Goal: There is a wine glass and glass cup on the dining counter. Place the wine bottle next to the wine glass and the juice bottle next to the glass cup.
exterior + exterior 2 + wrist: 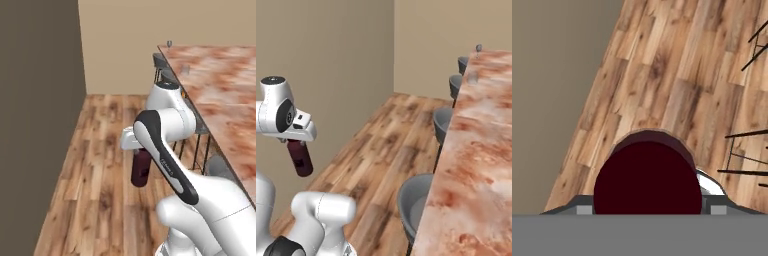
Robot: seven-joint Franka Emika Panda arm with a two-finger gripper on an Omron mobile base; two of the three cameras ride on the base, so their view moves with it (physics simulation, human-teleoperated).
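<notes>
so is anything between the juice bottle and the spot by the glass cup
Yes. The tool holds the juice bottle out over the wood floor, and the row of grey stools along the counter edge stands between it and the glass cup far down the top.

Glossy white arm (200,200); black joint bands; rounded links

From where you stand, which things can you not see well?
- Claw: in the hand view the juice bottle covers it.
- Wine glass: too small and far in both base views.
- Glass cup: faint on the dining counter.
</notes>
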